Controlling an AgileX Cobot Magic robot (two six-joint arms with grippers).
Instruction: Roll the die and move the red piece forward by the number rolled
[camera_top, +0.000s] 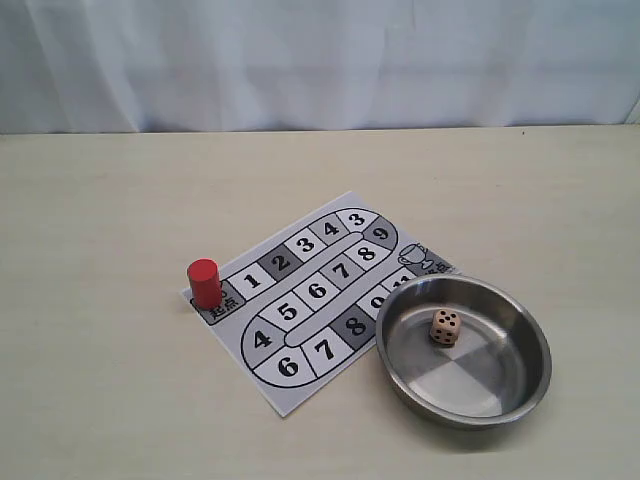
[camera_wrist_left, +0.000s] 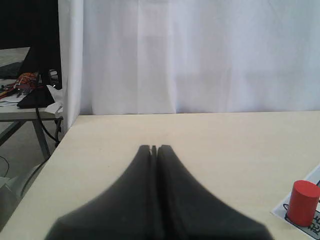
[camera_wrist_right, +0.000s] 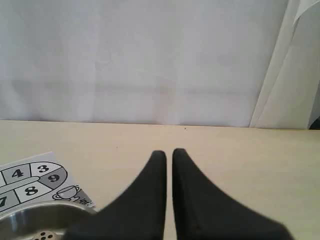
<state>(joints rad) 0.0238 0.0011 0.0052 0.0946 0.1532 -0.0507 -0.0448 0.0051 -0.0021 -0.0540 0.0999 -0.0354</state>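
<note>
**Piece on start square, die at rest in bowl, both grippers empty**

Scene, exterior view, near to far:
- Round shallow stainless-steel bowl (camera_top: 505, 335) sits nearest, at the front right, and overlaps the right corner of the board.
- The small light tan wooden die with dark pips (camera_top: 445, 327) lies inside the bowl on the flat bottom, clear of the wall. Its faces are too small to read with confidence.
- Printed paper game board with a winding track of numbered grey and white squares (camera_top: 317, 291) lies flat, turned at an angle, just left of the bowl.
- The small solid red cylinder piece (camera_top: 203, 283) stands upright at the board's left corner, on the marked square just before square 1.
- Pale beige tabletop (camera_top: 100, 400) carries everything; a white curtain (camera_top: 320, 60) closes off the back.

Progress (judgement): the piece is at the start of the track, so the move forward is not done. Whether the die as it lies counts as a roll cannot be told here. Left to do: roll or read the die, grasp the red piece, then count it along the squares.

End effectors:
- Left gripper (camera_wrist_left: 154, 148): dark fingers pressed together with only a hairline at the tips, nothing between them, hanging above bare table. The red piece is off to one side, well apart.
- Right gripper (camera_wrist_right: 169, 152): fingers all but closed with a thin slit between them, holding nothing and touching nothing. The bowl rim and die pips show just beside its base
</note>
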